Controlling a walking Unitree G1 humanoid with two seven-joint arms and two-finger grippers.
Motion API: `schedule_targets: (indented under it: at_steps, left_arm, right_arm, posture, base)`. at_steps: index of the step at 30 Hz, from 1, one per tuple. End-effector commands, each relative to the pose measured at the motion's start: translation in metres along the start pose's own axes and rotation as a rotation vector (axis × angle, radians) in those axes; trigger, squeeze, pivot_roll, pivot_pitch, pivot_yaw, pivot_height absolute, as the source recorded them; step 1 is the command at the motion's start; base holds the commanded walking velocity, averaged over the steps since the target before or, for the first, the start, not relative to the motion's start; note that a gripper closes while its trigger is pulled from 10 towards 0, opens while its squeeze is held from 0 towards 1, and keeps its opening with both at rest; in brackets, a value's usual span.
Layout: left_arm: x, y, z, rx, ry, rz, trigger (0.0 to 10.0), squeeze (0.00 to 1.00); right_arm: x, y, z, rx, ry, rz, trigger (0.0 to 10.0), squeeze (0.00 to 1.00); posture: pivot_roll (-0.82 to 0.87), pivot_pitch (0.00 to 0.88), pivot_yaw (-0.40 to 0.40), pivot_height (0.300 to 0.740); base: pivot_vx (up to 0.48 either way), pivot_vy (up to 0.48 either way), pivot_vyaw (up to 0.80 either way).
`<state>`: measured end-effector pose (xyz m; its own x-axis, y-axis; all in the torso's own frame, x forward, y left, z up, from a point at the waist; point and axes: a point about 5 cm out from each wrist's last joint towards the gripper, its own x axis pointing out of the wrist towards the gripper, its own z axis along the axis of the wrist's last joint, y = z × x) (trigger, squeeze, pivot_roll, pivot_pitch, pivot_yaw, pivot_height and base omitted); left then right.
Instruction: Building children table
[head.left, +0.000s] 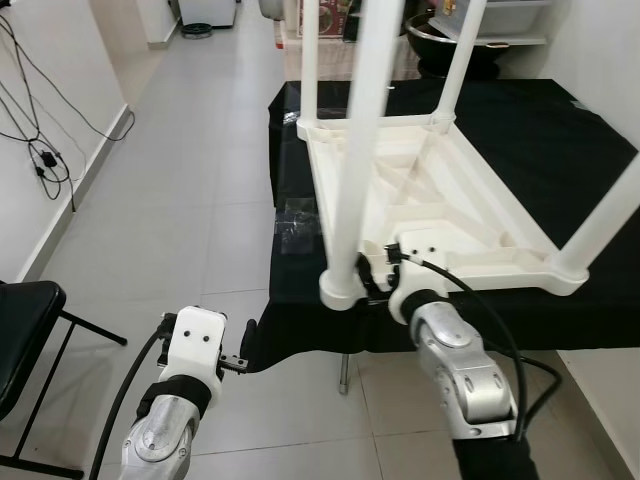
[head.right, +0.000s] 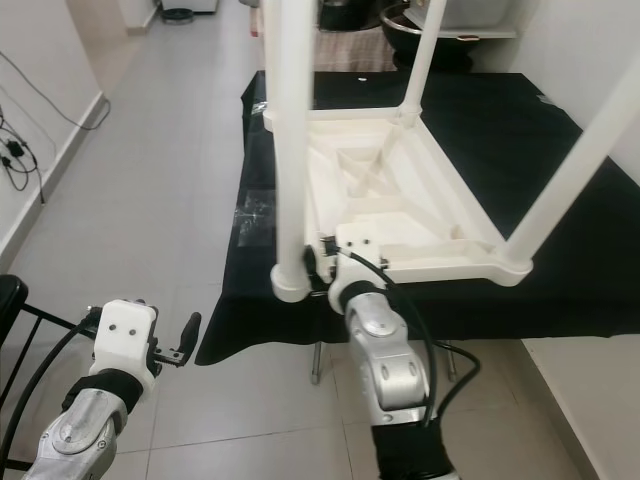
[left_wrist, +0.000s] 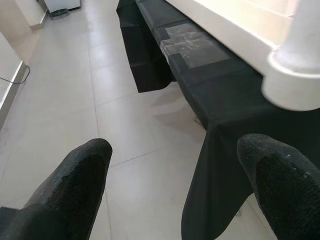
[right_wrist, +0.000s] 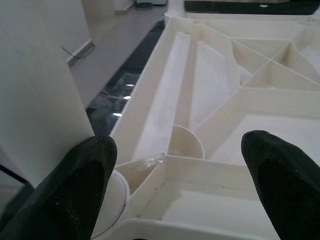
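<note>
A white plastic children's table (head.left: 430, 200) lies upside down on a black-clothed table (head.left: 540, 130), with its legs pointing up. The near-left leg (head.left: 360, 150) stands at the corner closest to me, its round foot end (head.left: 340, 290) at the cloth's edge. My right gripper (head.left: 375, 272) is at that corner, just beside the leg. In the right wrist view its fingers (right_wrist: 75, 190) are open over the ribbed underside (right_wrist: 250, 105), with the leg (right_wrist: 40, 85) outside them. My left gripper (head.left: 243, 348) hangs open over the floor, short of the cloth's corner (left_wrist: 220, 130).
A black chair (head.left: 25, 320) stands at my left on the tiled floor (head.left: 180, 200). Cables (head.left: 40, 150) run along the left wall. A clear taped patch (head.left: 297, 225) lies on the cloth beside the white table. A dark bowl (head.left: 440, 35) sits at the back.
</note>
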<state>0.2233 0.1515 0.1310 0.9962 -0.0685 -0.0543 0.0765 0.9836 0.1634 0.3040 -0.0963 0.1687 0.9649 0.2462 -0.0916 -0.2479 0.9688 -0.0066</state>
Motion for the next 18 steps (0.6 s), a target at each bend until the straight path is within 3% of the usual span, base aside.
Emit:
schedule_targets:
  at_steps: [1,5,10,13,14,17,18]
  left_arm:
    - [-0.002,-0.002,-0.001,-0.007,0.000,-0.006,10.0,0.00]
    - [-0.002,-0.003,-0.001,-0.009,0.000,-0.006,10.0,0.00]
    - [-0.001,-0.004,-0.001,-0.013,-0.001,-0.005,10.0,0.00]
    - [0.000,-0.004,-0.001,-0.015,-0.002,-0.004,10.0,0.00]
    - [0.000,-0.005,-0.001,-0.021,-0.004,-0.013,10.0,0.00]
    - [0.000,-0.006,-0.001,-0.019,-0.007,-0.029,10.0,0.00]
    - [0.000,-0.008,0.000,-0.014,-0.012,-0.060,10.0,0.00]
  right_arm:
    - [-0.002,0.016,0.006,0.026,-0.009,0.079,10.0,0.00]
    - [-0.002,0.020,0.009,0.033,-0.013,0.091,10.0,0.00]
    - [-0.002,0.013,0.006,0.010,0.001,0.080,10.0,0.00]
    - [-0.003,0.000,0.005,-0.108,-0.015,0.121,10.0,0.00]
    - [-0.002,-0.014,0.003,-0.213,-0.006,0.178,10.0,0.00]
    - [-0.002,-0.025,0.001,-0.293,0.015,0.217,10.0,0.00]
    - [-0.001,-0.036,-0.001,-0.359,0.045,0.271,10.0,0.00]
  posture:
    - [-0.02,0.129,-0.051,0.740]
    - [-0.03,0.128,-0.052,0.740]
    - [-0.03,0.127,-0.056,0.740]
    - [-0.03,0.127,-0.059,0.740]
    - [-0.03,0.126,-0.057,0.740]
    - [-0.03,0.126,-0.057,0.740]
    - [-0.03,0.126,-0.056,0.740]
  base:
    - [0.000,0.000,0.00]
    - [0.000,0.000,0.00]
    - [0.000,0.000,0.00]
    - [0.000,0.000,0.00]
    - [0.000,0.000,0.00]
    - [0.000,0.000,0.00]
    - [0.000,0.000,0.00]
